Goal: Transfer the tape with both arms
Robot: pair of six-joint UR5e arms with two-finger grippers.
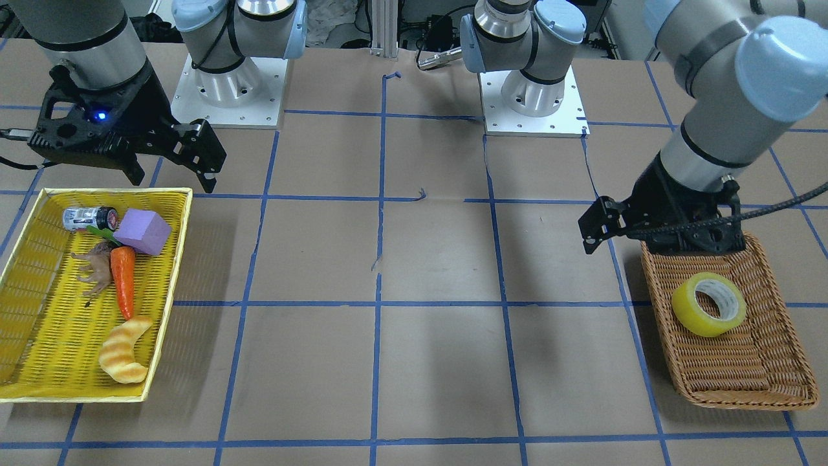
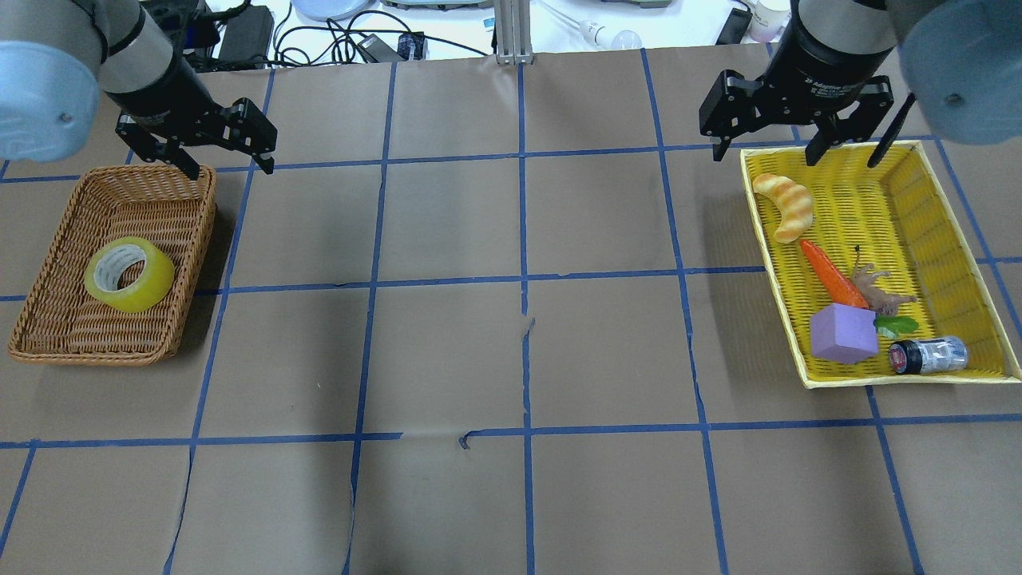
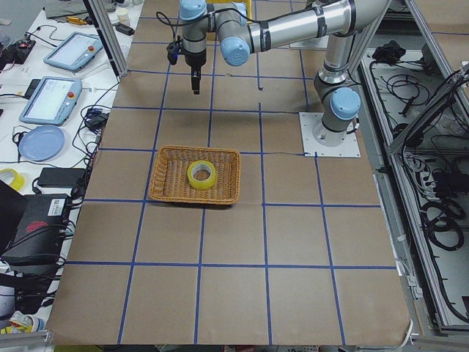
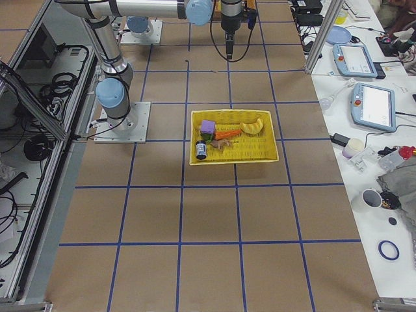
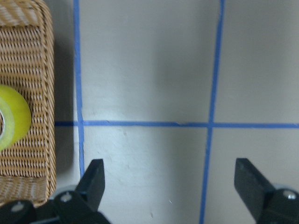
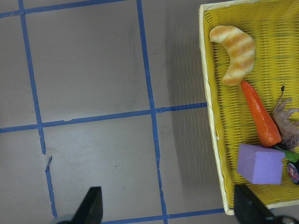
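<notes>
We find the tape (image 2: 129, 274) lying in a brown wicker basket (image 2: 48, 239) at the robot's left end of the table (image 2: 511, 359). The roll sits near the basket's middle, slightly tilted, with its pale core opening turned upward. Nothing touches it.

The left arm (image 2: 136, 64) hangs raised near that basket. Its left fingers (image 2: 255, 136) are spread wide and hold nothing. In the left wrist view we see the two fingertips far apart over bare table, with the basket and a slice of the yellow roll at the picture's edge.

The right arm (image 2: 838, 40) is raised near a yellow woven tray (image 2: 950, 200) at the table's other end. Its right fingers (image 2: 716, 116) are likewise spread wide and empty.

In the tray we see a striped croissant toy (image 2: 786, 205), a carrot toy (image 2: 833, 274), a purple block (image 2: 843, 333), a small brown animal figure (image 2: 878, 291) and a little can (image 2: 928, 355) lying on its side. The carrot's leafy end lies just beside the block.

Blue tape lines (image 2: 523, 279) mark the brown table in a grid.
</notes>
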